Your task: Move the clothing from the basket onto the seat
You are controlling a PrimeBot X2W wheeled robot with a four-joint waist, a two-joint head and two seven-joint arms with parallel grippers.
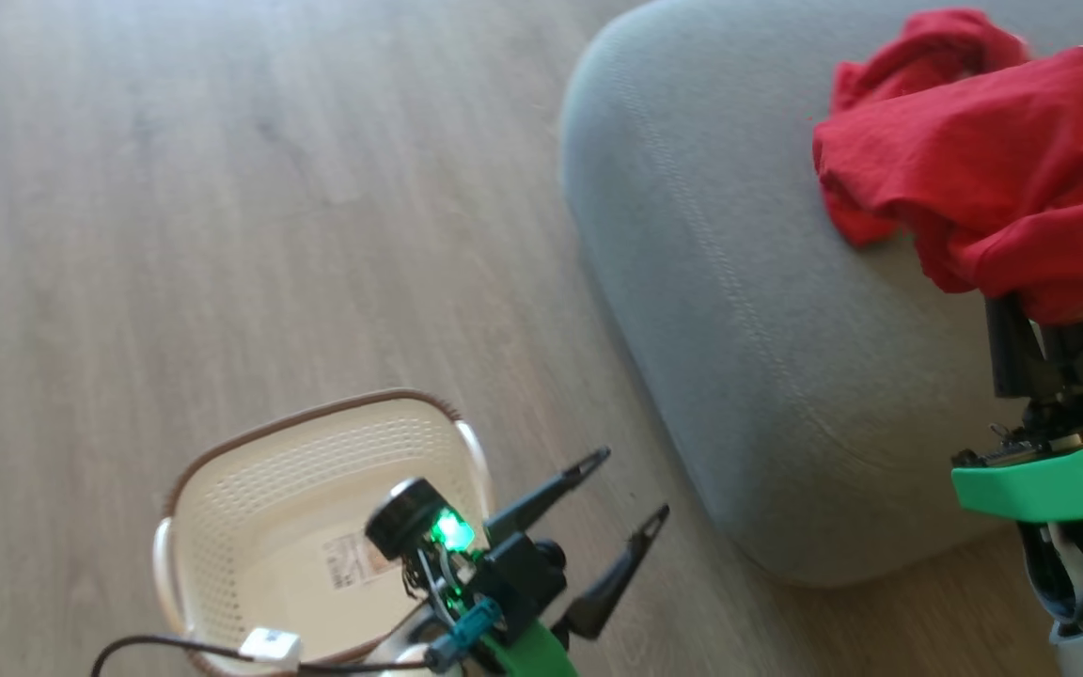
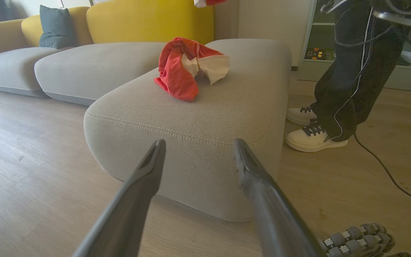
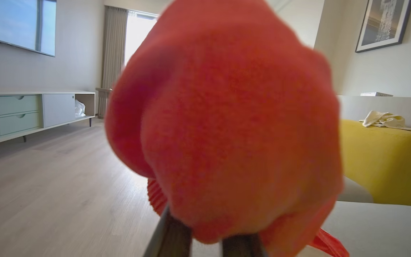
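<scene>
Pinching a bunched fold of the clothing (image 1: 983, 160), the right hand (image 1: 1042, 329) is gripping one red garment with its fingers nearly together, and the cloth is draping down over the fingertips above the seat (image 1: 739, 310). In the left wrist view a second red garment (image 2: 180, 67), the one with the white inner patch, is lying crumpled on top of the cushion. The basket (image 1: 297, 470) is sitting on the floor (image 1: 222, 188) near the seat's rounded corner, with its stickered bottom showing bare. The left hand (image 1: 633, 484) is hovering just beside the basket, fingers spread wide and grasping nothing.

The fabric is looking light, limp and unbreakable, sagging wherever nothing is supporting it. A thick fold is likely giving the surest hold; a single flat layer could be slipping free. On release, the folds hanging over the fingers are the thing to mind, since they may be clinging and dragging along. A person's shoes (image 2: 316, 139) are standing near the seat's far side.
</scene>
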